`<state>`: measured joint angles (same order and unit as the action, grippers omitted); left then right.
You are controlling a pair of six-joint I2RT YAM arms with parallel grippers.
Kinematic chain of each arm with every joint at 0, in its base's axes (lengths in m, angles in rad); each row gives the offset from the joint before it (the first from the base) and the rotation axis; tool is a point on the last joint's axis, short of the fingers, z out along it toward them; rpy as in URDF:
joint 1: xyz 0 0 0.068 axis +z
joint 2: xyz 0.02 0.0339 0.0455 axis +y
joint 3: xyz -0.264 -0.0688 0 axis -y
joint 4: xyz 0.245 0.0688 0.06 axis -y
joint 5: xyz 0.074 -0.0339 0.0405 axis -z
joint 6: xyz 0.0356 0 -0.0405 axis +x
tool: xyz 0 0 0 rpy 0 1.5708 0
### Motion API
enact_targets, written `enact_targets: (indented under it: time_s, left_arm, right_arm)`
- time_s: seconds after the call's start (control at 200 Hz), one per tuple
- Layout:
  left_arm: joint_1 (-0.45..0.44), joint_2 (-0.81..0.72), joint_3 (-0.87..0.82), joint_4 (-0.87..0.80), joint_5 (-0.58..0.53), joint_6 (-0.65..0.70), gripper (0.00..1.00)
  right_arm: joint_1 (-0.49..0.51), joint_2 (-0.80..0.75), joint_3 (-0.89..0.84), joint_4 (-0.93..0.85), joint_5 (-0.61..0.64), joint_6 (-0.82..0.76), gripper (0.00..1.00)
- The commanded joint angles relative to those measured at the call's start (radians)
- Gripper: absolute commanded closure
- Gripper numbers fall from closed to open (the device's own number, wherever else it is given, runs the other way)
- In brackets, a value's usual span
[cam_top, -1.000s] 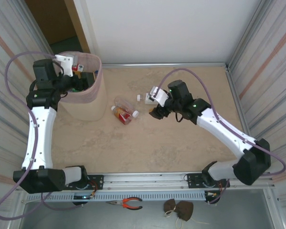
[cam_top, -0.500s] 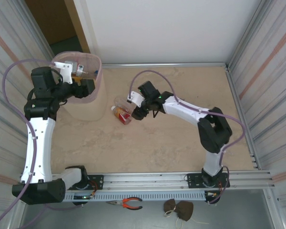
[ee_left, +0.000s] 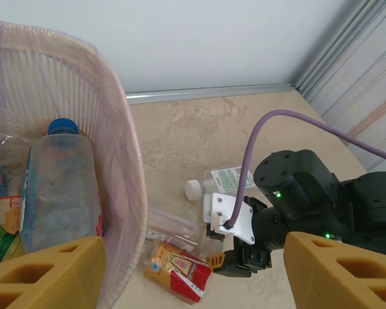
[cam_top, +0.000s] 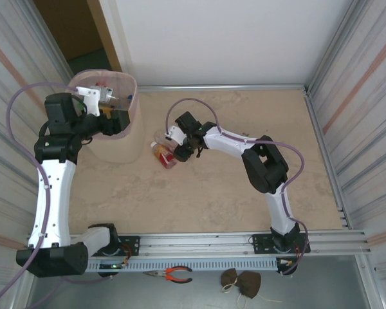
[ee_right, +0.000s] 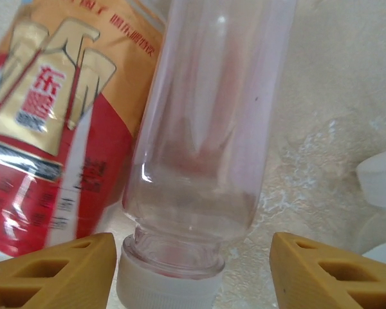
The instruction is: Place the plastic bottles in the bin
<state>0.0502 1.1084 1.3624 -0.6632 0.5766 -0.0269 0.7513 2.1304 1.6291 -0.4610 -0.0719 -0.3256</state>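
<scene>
Beige marbled tabletop [cam_top: 212, 193] meets a white back wall [cam_top: 212, 38] between ribbed metal sides [cam_top: 357, 71]. At far left, the pink bin [cam_top: 119, 147] holds a blue-capped bottle [ee_left: 55, 187]. The left gripper [cam_top: 112, 108] hangs over it, jaws apart and empty. Beside the bin, the right gripper [cam_top: 180, 153] straddles a clear bottle [ee_right: 206, 148] without clenching it, next to a red-labelled bottle [cam_top: 165, 156].

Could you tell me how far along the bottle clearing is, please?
Done: bottles lie in the bin, a blue-capped bottle among them. In hand: the right fingers straddle a clear bottle on the table, not yet closed; the left fingers hang open over the bin. Left: that bottle, the red-labelled bottle beside it and a white-capped bottle.
</scene>
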Motion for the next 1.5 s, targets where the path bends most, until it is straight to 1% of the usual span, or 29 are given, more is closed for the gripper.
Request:
enact_targets:
  time_s: [0.0,0.225,0.496,0.731,0.947,1.167,1.278,1.393,1.498]
  left_arm:
    - [-0.005,-0.02,-0.001,-0.007,0.014,-0.004,0.27]
    - [-0.005,-0.017,-0.001,-0.006,0.013,-0.003,0.27]
    - [-0.007,-0.015,0.004,0.0,0.018,-0.011,0.27]
    - [-0.035,-0.013,-0.003,0.034,0.021,-0.043,0.27]
    - [-0.098,0.008,-0.012,0.087,0.009,-0.087,0.26]
    - [-0.132,0.029,-0.048,0.208,0.011,-0.227,0.19]
    - [-0.142,0.038,-0.064,0.259,-0.014,-0.325,0.15]
    - [-0.156,0.047,-0.087,0.33,-0.013,-0.428,0.1]
    - [-0.189,0.073,-0.069,0.339,-0.017,-0.482,0.04]
  right_arm:
    - [-0.007,0.029,0.032,-0.029,0.0,0.02,0.39]
    - [-0.01,0.054,0.029,-0.025,-0.019,0.022,0.46]
    - [-0.015,0.033,0.013,-0.015,-0.02,0.022,0.6]
    - [-0.018,-0.057,-0.042,0.006,-0.02,0.023,0.7]
    - [-0.024,-0.185,-0.114,0.043,-0.031,0.044,0.72]
    - [-0.026,-0.341,-0.189,0.098,-0.044,0.078,0.72]
    - [-0.026,-0.422,-0.222,0.135,-0.057,0.095,0.72]
    - [-0.023,-0.492,-0.247,0.172,-0.085,0.113,0.72]
    - [-0.016,-0.545,-0.263,0.203,-0.097,0.122,0.72]
